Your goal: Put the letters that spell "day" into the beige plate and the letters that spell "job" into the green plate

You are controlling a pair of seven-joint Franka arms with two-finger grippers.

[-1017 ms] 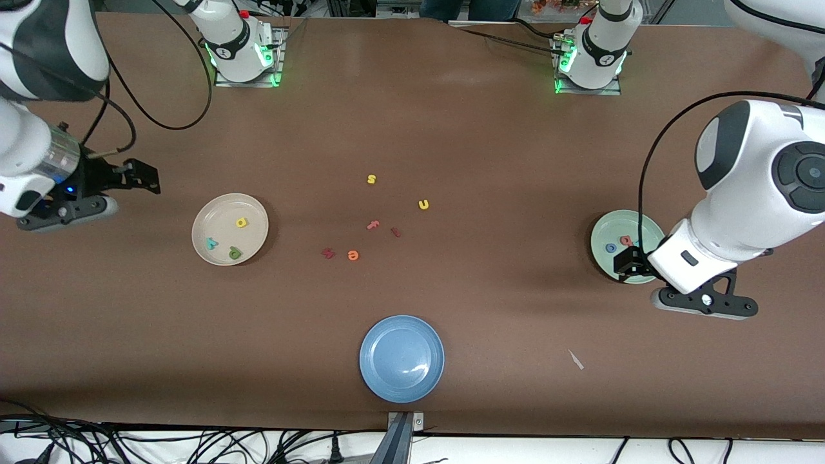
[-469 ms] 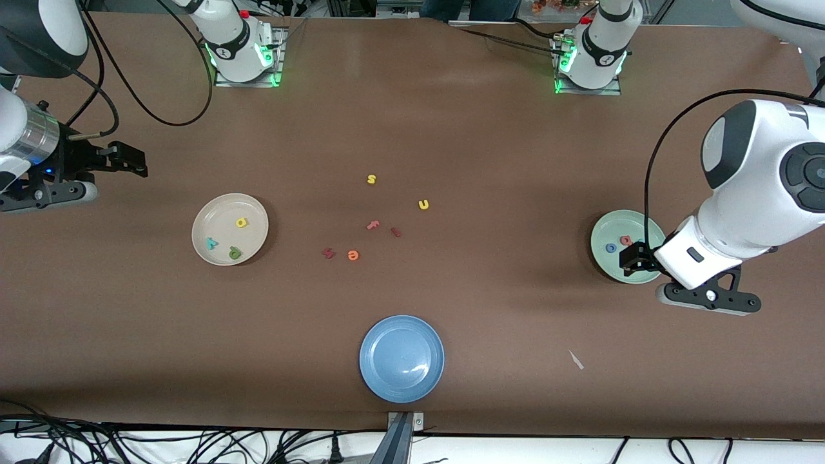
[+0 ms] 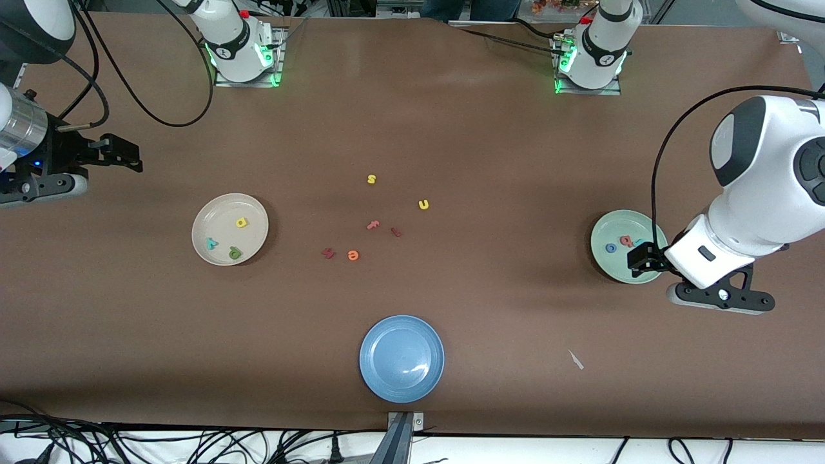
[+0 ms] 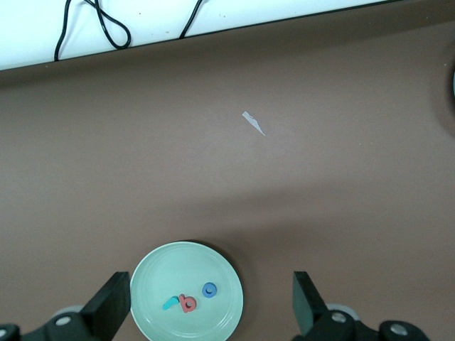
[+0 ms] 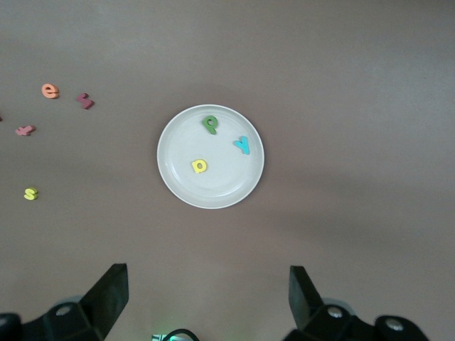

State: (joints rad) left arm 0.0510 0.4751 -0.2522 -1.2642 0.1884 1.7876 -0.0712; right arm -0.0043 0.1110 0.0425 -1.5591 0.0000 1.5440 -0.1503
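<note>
The beige plate [image 3: 230,212] holds the yellow "a" [image 3: 242,222], teal "y" [image 3: 211,243] and green "d" [image 3: 234,254]. The right wrist view shows that plate [image 5: 213,188] with the same letters. My right gripper [image 3: 122,154] is open and empty over bare table toward the right arm's end. The green plate [image 3: 612,229] holds the blue "o" [image 3: 610,247], pink "b" [image 3: 626,241] and teal "j" [image 4: 170,303]. Over this plate's rim hangs my left gripper [image 3: 641,258], open and empty, with the plate [image 4: 186,263] between its fingers in the left wrist view.
A blue plate [image 3: 401,358] sits near the front edge at mid-table. Loose letters lie in the middle: yellow "s" [image 3: 371,179], yellow "u" [image 3: 423,204], pink "f" [image 3: 373,225], orange "e" [image 3: 352,255] and two dark red ones [image 3: 328,253]. A white scrap [image 3: 575,359] lies on the table.
Both grippers stayed open and drew outward. The right one moved away from the beige plate toward its table end. The left one slid off the green plate's middle to its rim.
</note>
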